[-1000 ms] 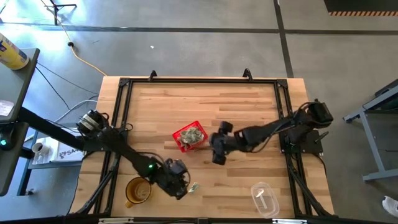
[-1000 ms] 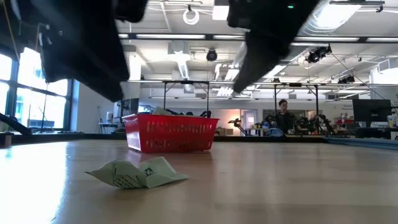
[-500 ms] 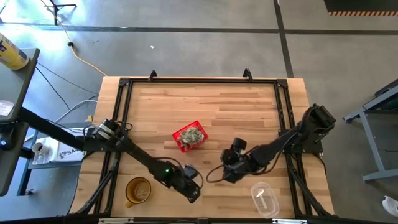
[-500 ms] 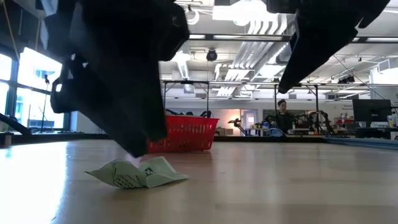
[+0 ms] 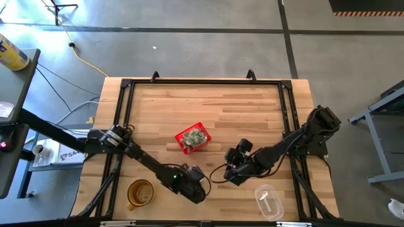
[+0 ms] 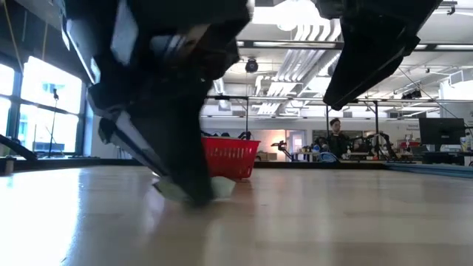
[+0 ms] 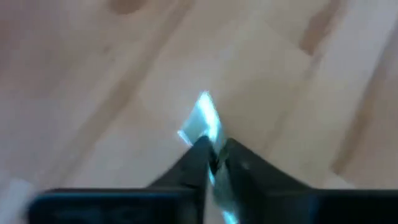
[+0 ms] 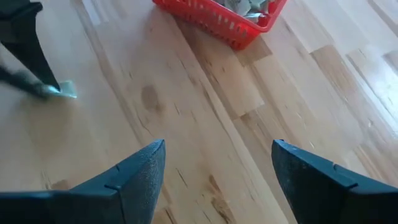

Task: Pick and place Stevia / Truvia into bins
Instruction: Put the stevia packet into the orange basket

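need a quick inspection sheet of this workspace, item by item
surface: wooden table, black frame.
job's things: sweetener packet pinched at the table's front; red basket mid-table holds packets.
clutter: amber cup front left, clear cup front right.
end effectors: left end effector shut on the packet; right end effector open, empty, front right of the basket.
cables: yellow cord on the floor.
surroundings: a person far behind.

Pale wood plank table (image 5: 240, 113), smooth, faint sheen. Bright red plastic basket (image 5: 192, 138), slotted sides, slightly glossy. Thin creased paper packet (image 7: 203, 121), pale green-white, matt. Dark matt fingers (image 8: 140, 180). Amber translucent plastic cup (image 5: 140, 193); clear plastic cup (image 5: 268, 202). Black metal frame (image 5: 202, 81).
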### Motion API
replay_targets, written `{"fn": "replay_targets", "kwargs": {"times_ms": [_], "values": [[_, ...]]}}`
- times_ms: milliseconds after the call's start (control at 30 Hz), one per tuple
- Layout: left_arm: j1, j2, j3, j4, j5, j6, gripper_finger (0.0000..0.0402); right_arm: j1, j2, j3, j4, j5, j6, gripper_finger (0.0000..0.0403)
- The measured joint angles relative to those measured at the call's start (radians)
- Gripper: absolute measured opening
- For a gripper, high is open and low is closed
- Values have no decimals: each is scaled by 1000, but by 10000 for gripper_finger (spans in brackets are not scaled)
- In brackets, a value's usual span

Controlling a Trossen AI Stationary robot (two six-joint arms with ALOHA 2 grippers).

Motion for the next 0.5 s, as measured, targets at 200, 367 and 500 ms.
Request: {"fn": "replay_targets", "kwargs": {"times_ms": [200, 367, 500], "values": [[28, -92, 43, -185, -7, 108, 34, 0, -1, 0, -8, 24, 1, 279], [87, -201, 168, -491, -138, 213, 49, 32, -49, 2, -68, 105, 64, 272], [186, -274, 189, -622, -200, 302, 29, 66, -97, 2, -141, 146, 131, 267]]}}
